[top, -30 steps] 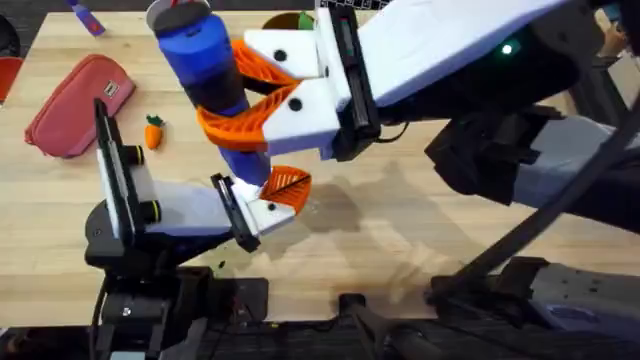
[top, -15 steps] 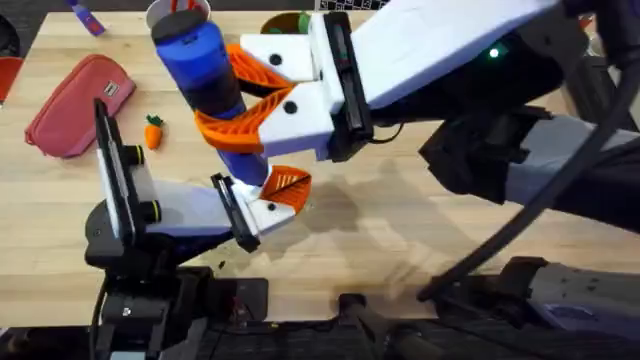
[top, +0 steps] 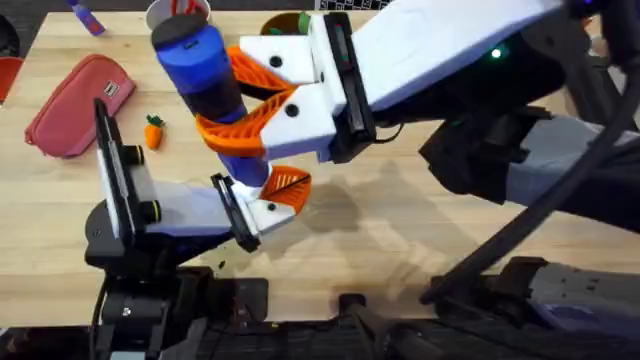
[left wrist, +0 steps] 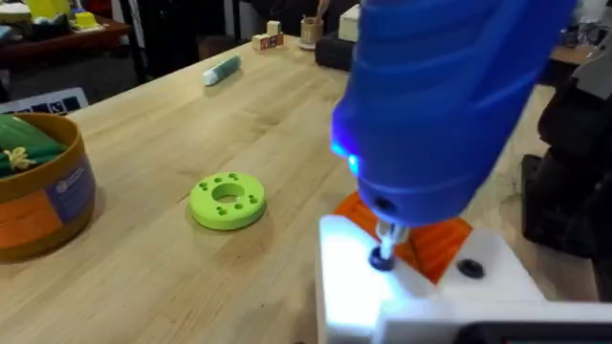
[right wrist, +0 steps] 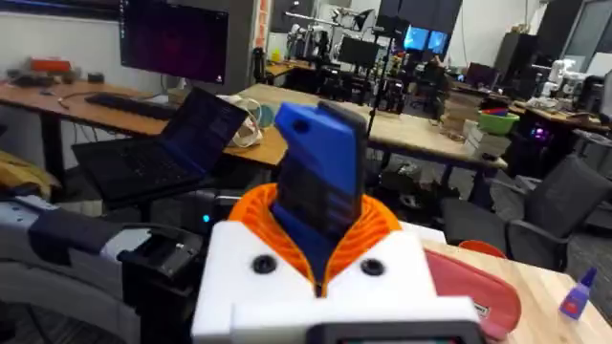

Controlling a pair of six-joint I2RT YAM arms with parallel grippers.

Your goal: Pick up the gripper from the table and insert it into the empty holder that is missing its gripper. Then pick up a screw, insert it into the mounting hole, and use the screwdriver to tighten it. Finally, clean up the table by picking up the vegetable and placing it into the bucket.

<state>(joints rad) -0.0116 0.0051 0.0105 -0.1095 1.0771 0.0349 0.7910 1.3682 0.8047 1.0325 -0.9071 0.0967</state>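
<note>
My right gripper (top: 238,102) reaches across the table, its orange pads shut on the blue screwdriver (top: 200,62), which stands nearly upright. The screwdriver's (left wrist: 449,96) silver bit (left wrist: 384,241) rests on a dark screw (left wrist: 382,259) in the white holder (left wrist: 363,287) at my left arm's tip. The orange gripper piece (left wrist: 435,239) sits in that holder. In the overhead view it (top: 288,184) shows at my left gripper (top: 278,198). The vegetable (top: 153,132), a small carrot, lies on the table to the left. The bucket (left wrist: 43,196) stands farther off, something green inside it.
A red pouch (top: 75,103) lies at the far left. A green ring (left wrist: 228,201) sits on the wood near the bucket, and a teal marker (left wrist: 222,69) lies farther back. A white cup (top: 178,12) stands at the table's far edge.
My right gripper and the screwdriver have edged slightly to the left. The left arm has stayed still.
</note>
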